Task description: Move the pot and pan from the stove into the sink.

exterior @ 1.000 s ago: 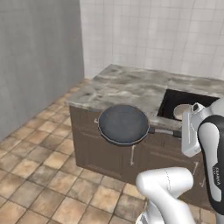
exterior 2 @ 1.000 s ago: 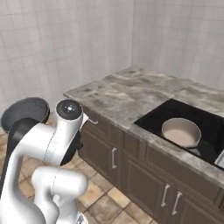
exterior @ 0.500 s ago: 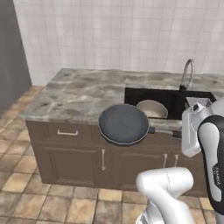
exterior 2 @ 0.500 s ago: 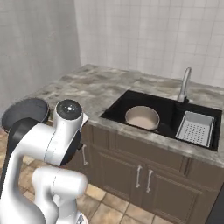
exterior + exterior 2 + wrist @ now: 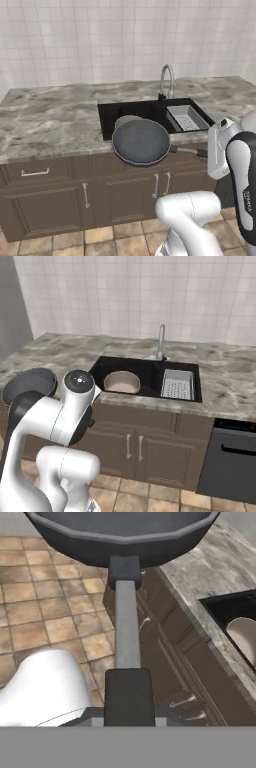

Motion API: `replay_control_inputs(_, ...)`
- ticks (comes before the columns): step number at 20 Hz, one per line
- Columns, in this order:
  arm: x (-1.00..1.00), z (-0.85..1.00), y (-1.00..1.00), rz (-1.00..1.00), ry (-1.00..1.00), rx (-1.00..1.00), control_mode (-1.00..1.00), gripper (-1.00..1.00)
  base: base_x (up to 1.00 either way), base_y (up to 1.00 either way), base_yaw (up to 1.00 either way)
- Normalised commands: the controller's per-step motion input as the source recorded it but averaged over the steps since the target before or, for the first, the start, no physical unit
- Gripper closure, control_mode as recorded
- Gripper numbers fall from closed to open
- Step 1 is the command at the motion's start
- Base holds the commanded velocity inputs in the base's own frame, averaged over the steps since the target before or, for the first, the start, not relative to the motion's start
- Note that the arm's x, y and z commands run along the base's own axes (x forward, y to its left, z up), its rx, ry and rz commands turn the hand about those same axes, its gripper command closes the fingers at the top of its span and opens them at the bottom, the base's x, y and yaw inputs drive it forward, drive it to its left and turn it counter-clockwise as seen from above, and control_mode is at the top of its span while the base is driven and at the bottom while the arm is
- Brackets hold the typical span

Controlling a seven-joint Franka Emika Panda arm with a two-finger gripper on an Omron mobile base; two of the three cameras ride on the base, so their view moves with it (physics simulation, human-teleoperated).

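I am holding the pan [image 5: 141, 141] by its long handle, out in the air in front of the counter [image 5: 45, 122]. In the left base view the pan sits in the middle of the frame, and its handle runs to the right into my gripper [image 5: 204, 152]. My gripper is clamped on the end of that handle. In the hand view the handle comes up from the bottom middle of the frame and the dark round pan [image 5: 122, 534] is across the top. Under it I see the brown tiled floor [image 5: 45, 607] and the brown cabinet doors [image 5: 170, 657].

In the right base view the pan [image 5: 30, 383] is at the left edge, about halfway down, partly behind my white arm.

The pot [image 5: 121, 381] is sitting in the sink [image 5: 145, 368]. In the right base view it is in the left part of the black basin, near the middle of the frame. In the left base view only its top rim [image 5: 127, 119] peeks out just above the pan. In the hand view a bit of the pot [image 5: 245, 637] shows at the right edge.

The grey drainer tray [image 5: 177, 383] is in the right part of the sink, beside the pot. The silver faucet [image 5: 161, 342] stands behind the sink, in front of the white tiled wall [image 5: 150, 291]
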Motion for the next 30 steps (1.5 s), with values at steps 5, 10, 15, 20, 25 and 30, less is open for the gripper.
replay_control_inputs(5,0.00,0.00,0.00,0.00,0.00,0.00,1.00,1.00,-0.01,-0.23,-0.42)
replay_control_inputs(10,0.00,0.00,0.00,0.00,0.00,0.00,1.00,1.00,-0.08,-0.12,-0.12)
replay_control_inputs(15,0.00,0.00,0.00,0.00,0.00,0.00,1.00,1.00,0.00,0.02,0.00)
replay_control_inputs(20,0.00,0.00,0.00,0.00,0.00,0.00,1.00,1.00,0.00,0.19,0.05)
replay_control_inputs(25,0.00,0.00,0.00,0.00,0.00,0.00,1.00,1.00,0.00,0.05,0.16)
replay_control_inputs(30,0.00,0.00,0.00,0.00,0.00,0.00,1.00,1.00,0.00,0.00,0.09)
